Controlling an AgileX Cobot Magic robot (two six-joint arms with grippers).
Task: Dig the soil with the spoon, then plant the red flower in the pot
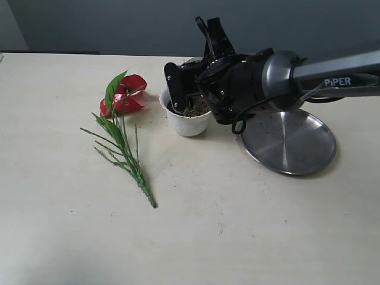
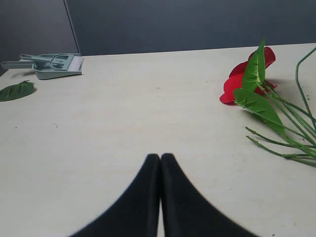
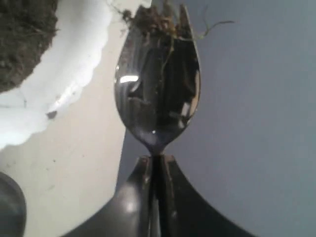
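Flanking pot, steel plate, red flower

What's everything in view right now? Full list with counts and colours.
red flower: 1, red petal, green leaves and stems, lying flat on table left of pot
pot: 1, white, mid-table
soil: dark brown, in pot; bits on spoon tip
spoon: 1, silver, head near pot rim
steel plate: 1, silver, right of pot
dustpan with brush: 1 set, pale green, left wrist view only
loose leaf: 1, green, near dustpan
table: 1, cream
left gripper: black, shut, empty
right gripper: black, shut on spoon
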